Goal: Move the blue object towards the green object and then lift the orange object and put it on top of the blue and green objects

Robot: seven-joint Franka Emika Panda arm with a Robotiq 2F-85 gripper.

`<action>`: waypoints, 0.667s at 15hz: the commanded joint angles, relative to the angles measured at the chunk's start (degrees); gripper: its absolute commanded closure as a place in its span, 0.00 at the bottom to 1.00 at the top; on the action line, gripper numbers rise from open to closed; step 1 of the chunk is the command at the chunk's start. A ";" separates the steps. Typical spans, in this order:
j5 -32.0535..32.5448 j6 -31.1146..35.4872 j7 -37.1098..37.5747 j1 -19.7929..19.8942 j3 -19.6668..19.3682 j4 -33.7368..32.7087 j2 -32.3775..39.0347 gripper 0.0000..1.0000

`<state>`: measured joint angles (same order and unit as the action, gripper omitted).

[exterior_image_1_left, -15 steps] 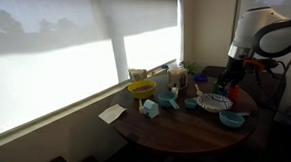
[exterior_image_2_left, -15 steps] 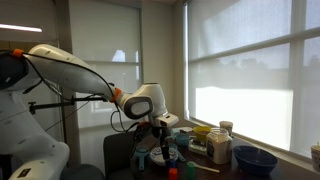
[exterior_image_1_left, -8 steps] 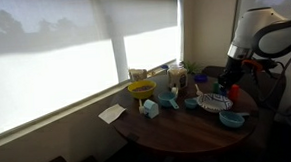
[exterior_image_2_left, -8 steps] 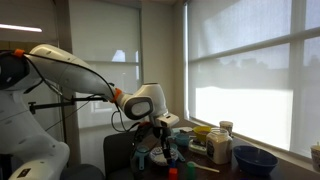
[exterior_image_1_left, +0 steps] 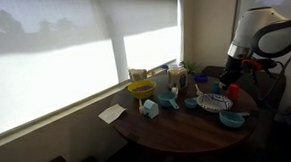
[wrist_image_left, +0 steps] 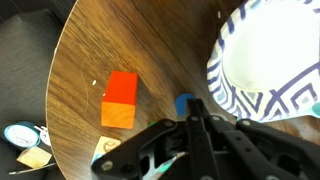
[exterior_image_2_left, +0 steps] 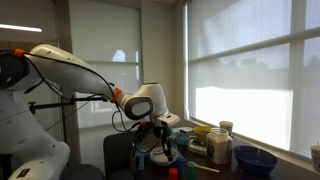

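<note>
The wrist view shows the orange object (wrist_image_left: 120,100), a red-orange block, lying on the wooden table to the left of my gripper (wrist_image_left: 195,103). The fingers are pressed together with nothing between them. The blue object (wrist_image_left: 183,103) shows only as a small blue patch right at the fingertips, mostly hidden behind them. A greenish sliver shows through the gripper's linkage; I cannot tell whether it is the green object. In both exterior views the gripper (exterior_image_1_left: 229,86) (exterior_image_2_left: 160,142) hangs low over the table's edge, too small to read.
A blue-patterned white bowl (wrist_image_left: 268,62) lies close to the gripper's right. The round table's edge (wrist_image_left: 55,80) curves past the orange block. Farther off stand a yellow bowl (exterior_image_1_left: 141,89), teal cups (exterior_image_1_left: 152,108), a paper sheet (exterior_image_1_left: 112,113), a jar (exterior_image_2_left: 218,146) and a dark blue bowl (exterior_image_2_left: 255,160).
The gripper's jaws have closed. The arm has barely moved in either exterior view, and the objects on the table stay where they were.
</note>
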<state>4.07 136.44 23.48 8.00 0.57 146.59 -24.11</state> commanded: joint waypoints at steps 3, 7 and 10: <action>0.57 0.78 1.55 1.39 1.03 -0.47 0.69 0.74; 0.42 1.10 1.20 1.24 0.95 -1.26 0.26 0.54; 0.91 2.53 1.05 1.50 0.96 -1.83 1.19 0.32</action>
<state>4.07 137.21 23.55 8.44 0.58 145.75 -24.10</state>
